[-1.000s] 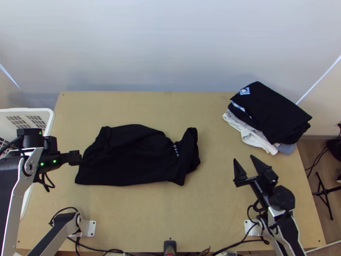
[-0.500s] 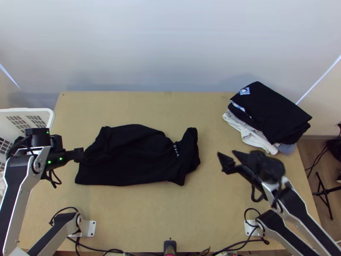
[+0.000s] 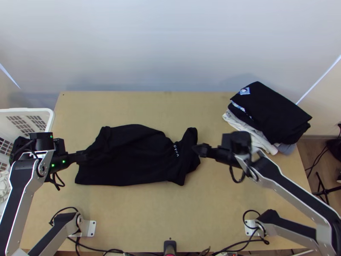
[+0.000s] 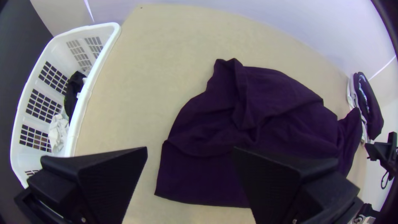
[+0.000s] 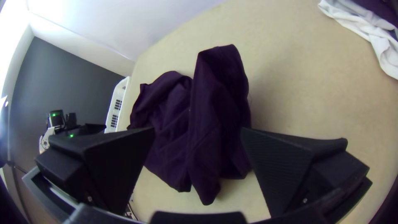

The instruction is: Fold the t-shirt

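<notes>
From above, can see the black t-shirt (image 3: pixel 132 160) lying on the worktop (image 3: pixel 170 213), rumpled and drawn into a long, narrow shape, with small pale print (image 3: pixel 176 150) towards the right end; can see the left tool (image 3: pixel 84 156) at one end, the right tool (image 3: pixel 197 149) at the other, a pile of folded clothes (image 3: pixel 273 113) far right and a white basket (image 3: pixel 50 117) by the left edge. Going by the drape, should handle as light, soft and limp, neither slippery nor fragile, but quick to crease if pinched mid-way. From the left wrist, find the left tool parted wide, gripping nothing; best take hold at the flat corner (image 4: pixel 163 188), catching every layer. From the right wrist, find the right tool parted too, gripping nothing; might pinch easily at the raised flap (image 5: pixel 217 68), though perhaps lifting only upper layers. Count one t-shirt, two tools, one pile, one basket; cannot tell the number of garments in the pile
</notes>
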Controlling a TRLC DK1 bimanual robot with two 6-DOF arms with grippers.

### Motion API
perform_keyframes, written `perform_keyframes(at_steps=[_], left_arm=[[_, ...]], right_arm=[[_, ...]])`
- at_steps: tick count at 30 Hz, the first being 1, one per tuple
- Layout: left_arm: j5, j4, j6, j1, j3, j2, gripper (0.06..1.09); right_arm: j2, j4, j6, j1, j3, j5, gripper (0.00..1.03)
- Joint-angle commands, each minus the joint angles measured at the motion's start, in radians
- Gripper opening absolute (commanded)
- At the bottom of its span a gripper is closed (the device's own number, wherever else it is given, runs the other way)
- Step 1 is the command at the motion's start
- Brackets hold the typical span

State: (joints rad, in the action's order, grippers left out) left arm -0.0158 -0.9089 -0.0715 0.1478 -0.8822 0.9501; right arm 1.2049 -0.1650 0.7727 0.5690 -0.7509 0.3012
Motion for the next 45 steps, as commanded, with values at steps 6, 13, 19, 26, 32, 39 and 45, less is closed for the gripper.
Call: perform_keyframes(at_steps=[6, 13, 19, 26, 32, 39, 45], left_arm=[[-0.001, 0.002, -0.002, 0.006, -0.004, 0.003, 1.04], [-0.001, 0.001, -0.004, 0.007, -0.006, 0.004, 1.04], [-0.001, 0.001, -0.005, 0.007, -0.008, 0.009, 1.04], [-0.001, 0.001, -0.011, 0.007, -0.011, 0.015, 1.04], [-0.001, 0.001, -0.031, 0.022, -0.023, 0.036, 1.04], [-0.001, 0.03, -0.036, 0.032, -0.006, 0.033, 1.04], [-0.003, 0.079, -0.04, 0.032, 0.009, 0.042, 1.04]], right_arm=[[0.219, 0.119, 0.023, 0.017, -0.076, 0.027, 0.49], [0.219, 0.144, -0.021, 0.003, -0.05, 0.026, 0.66], [0.217, 0.174, -0.023, 0.009, -0.025, 0.026, 0.66], [0.188, 0.176, -0.018, 0.048, -0.002, 0.013, 0.25], [0.17, 0.254, -0.006, 0.048, 0.027, 0.012, 0.03], [0.021, 0.32, -0.003, 0.045, 0.001, -0.036, 0.03], [-0.034, 0.251, -0.09, -0.02, -0.196, -0.083, 0.03]])
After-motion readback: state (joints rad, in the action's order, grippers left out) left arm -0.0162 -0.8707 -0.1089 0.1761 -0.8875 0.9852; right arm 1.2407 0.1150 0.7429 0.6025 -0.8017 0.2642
